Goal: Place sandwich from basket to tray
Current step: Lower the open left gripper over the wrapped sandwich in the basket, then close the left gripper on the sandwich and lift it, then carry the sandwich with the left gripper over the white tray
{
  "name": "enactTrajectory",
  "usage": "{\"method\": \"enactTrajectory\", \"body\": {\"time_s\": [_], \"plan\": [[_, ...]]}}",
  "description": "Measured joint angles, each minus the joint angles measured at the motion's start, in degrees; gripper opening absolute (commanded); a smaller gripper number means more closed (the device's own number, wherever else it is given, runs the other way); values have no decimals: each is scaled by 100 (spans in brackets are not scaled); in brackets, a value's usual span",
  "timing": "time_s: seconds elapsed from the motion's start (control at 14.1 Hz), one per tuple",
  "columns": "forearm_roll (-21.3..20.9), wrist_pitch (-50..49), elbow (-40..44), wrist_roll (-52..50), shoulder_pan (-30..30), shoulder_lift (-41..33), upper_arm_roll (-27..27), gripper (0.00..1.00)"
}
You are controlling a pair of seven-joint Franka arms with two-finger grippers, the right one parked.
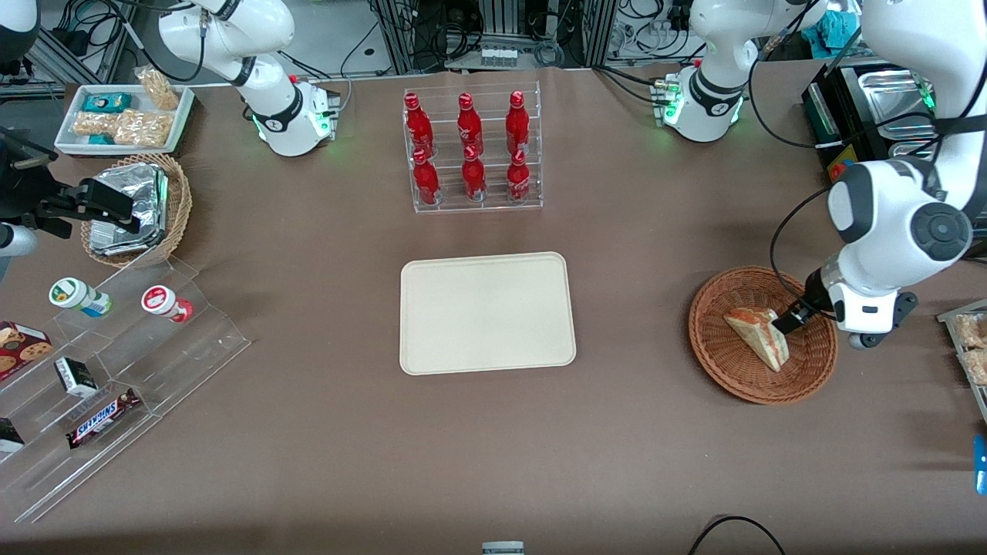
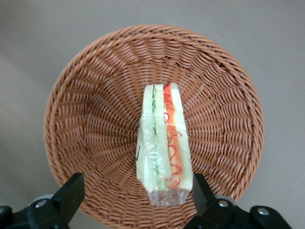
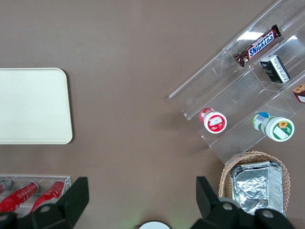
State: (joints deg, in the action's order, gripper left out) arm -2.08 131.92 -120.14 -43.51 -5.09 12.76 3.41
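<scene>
A triangular sandwich [image 1: 759, 333] in clear wrap lies in the shallow reddish-brown wicker basket [image 1: 717, 351], toward the working arm's end of the table. In the left wrist view the sandwich [image 2: 163, 143] shows pale bread with green and red-orange filling, resting on the basket [image 2: 95, 109] floor. My gripper [image 1: 788, 320] is well above the basket, open, its fingers [image 2: 71, 193] wide apart. In the left wrist view one finger appears right beside the sandwich's wrapped end, the other well away from it. The cream tray [image 1: 486, 312] lies flat at the table's middle with nothing on it.
A clear rack of red bottles [image 1: 472, 150] stands farther from the front camera than the tray. Toward the parked arm's end are a tan basket of foil packs [image 1: 143, 208], a white snack tray [image 1: 123, 116] and clear stepped shelves with snacks [image 1: 108, 362].
</scene>
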Motion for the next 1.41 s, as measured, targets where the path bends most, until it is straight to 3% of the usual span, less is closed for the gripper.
{"method": "enactTrajectory", "body": {"time_s": [0.28,0.35,0.42,0.49,0.78,1.06,1.41], "plan": [[202,521,-16,-226,70,337,62,99],[238,597,-20,-235,108,436,74,78],[242,622,-22,-250,141,533,79,38],[243,625,-24,-257,167,609,80,14],[237,436,4,98,214,647,84,6],[236,-596,438,588,323,501,95,1],[236,-1850,1311,1018,1422,356,148,3]]}}
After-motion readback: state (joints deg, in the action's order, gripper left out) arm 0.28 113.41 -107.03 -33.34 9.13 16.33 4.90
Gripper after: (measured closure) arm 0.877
